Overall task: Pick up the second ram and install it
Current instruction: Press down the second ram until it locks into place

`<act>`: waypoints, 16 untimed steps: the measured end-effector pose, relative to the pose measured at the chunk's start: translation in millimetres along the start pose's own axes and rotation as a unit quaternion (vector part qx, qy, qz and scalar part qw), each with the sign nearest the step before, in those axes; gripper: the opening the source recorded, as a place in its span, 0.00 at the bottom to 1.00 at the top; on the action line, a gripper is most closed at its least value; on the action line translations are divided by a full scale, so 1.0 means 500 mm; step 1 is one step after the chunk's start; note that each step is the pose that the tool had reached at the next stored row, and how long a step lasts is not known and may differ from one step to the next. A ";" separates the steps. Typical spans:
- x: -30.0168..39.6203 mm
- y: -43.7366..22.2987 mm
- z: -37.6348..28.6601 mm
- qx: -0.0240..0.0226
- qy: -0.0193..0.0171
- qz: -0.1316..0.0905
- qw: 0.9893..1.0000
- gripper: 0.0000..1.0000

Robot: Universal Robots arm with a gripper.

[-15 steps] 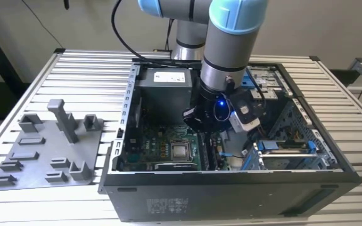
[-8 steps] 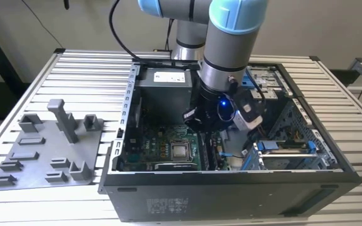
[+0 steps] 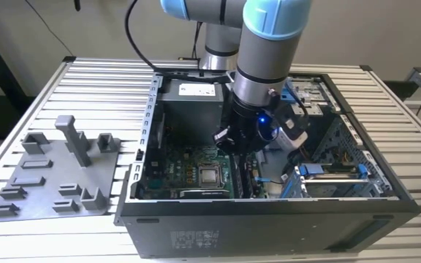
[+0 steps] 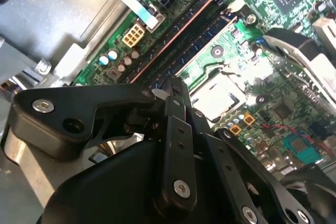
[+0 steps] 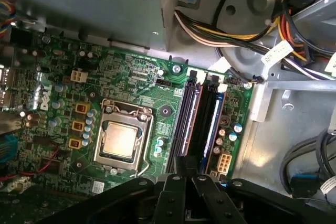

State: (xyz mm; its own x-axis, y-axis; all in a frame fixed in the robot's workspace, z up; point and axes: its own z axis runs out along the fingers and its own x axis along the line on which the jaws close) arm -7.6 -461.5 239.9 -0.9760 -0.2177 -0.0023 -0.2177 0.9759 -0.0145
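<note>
Second ram (image 5: 190, 121): as I judge it, the dark stick standing on edge in its board slot, middle of the exterior view, directly under my fingertips; its thin copper-toned top edge shows in both wrist views (image 4: 207, 44).
Gripper (image 5: 184, 165): my fingers are pressed together, pinching nothing, with the tip at the stick's near end. I read this as a push to seat it, not a carry.
Arm: reaching steeply down into the open case (image 3: 269, 219) so that the gripper (image 3: 234, 143) meets the slot from above.
Other ram (image 5: 214, 127): just beside the second one and parallel to it, apparently already seated.
Socket (image 5: 119, 140): near the slots and well clear of my fingers.
Fixture (image 3: 50, 181): the grey block tray at the exterior view's left, outside the case, with no stick visible on it.
Progress: the pick-up looks done. Whether the latches have closed, I cannot tell.
</note>
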 end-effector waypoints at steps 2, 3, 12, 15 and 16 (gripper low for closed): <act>0.000 0.000 0.000 0.000 0.000 -0.013 1.000 0.11; 0.000 0.000 0.000 0.000 0.000 -0.020 1.000 0.11; 0.000 0.000 0.000 -0.001 -0.001 -0.077 0.997 0.11; 0.000 0.000 -0.001 -0.002 -0.002 -0.097 0.995 0.11; 0.000 0.000 -0.001 -0.002 -0.002 -0.103 0.995 0.11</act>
State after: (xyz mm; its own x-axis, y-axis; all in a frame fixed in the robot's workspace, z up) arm -7.5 -461.5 240.4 -0.9104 -0.4138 -0.0031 -0.4137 0.9103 -0.0120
